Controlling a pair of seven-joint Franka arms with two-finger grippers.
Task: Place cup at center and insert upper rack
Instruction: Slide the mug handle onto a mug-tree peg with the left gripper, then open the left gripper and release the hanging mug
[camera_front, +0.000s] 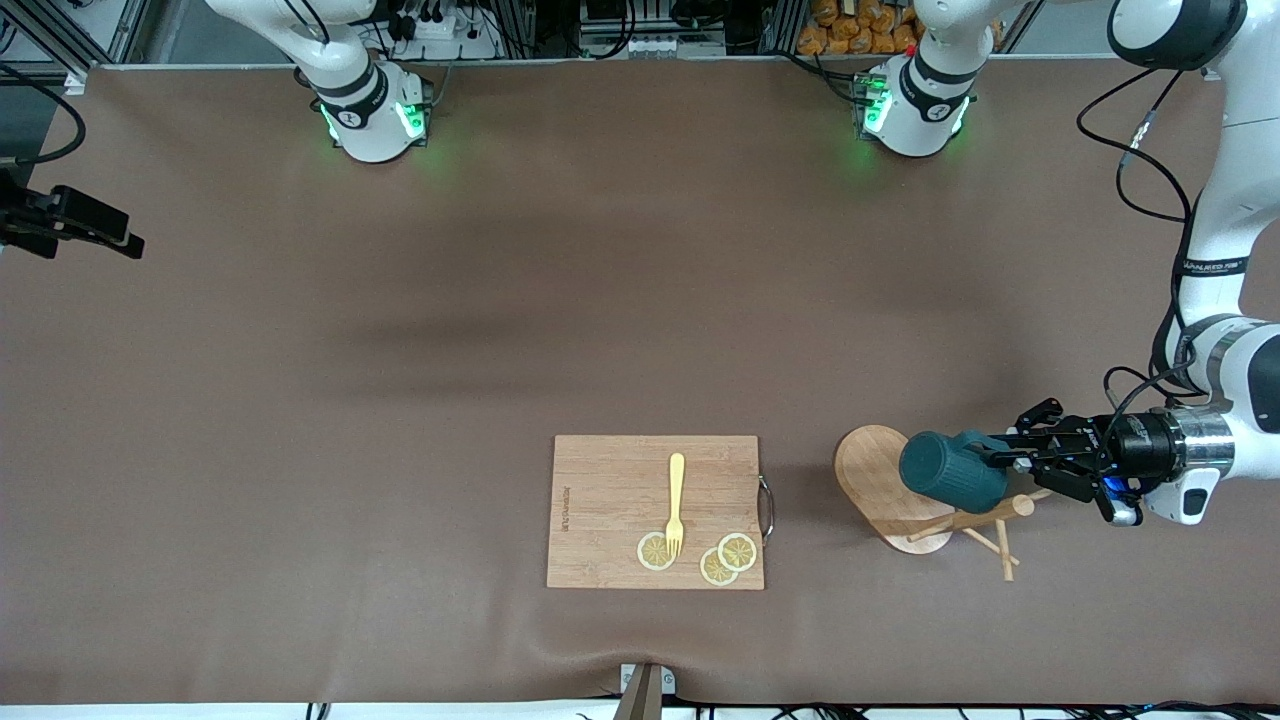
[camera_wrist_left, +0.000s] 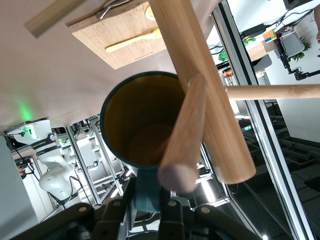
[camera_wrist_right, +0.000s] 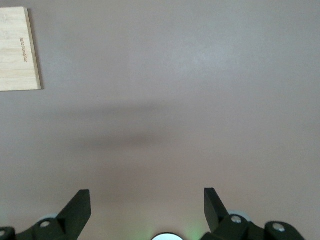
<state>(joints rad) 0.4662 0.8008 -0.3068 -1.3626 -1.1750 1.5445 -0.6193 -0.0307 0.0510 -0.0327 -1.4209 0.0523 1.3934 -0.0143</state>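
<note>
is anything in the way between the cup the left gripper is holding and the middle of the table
The rack is: the left gripper holds the cup by its handle right beside the rack's post and pegs, so it must come off first. The bare table toward the center shows nothing else.

Left arm's busy, right one's just waiting

Left gripper (camera_front: 1000, 456) slightly open, wrist turned sideways; right gripper (camera_wrist_right: 147, 207) spread wide, pointing straight down.
</note>
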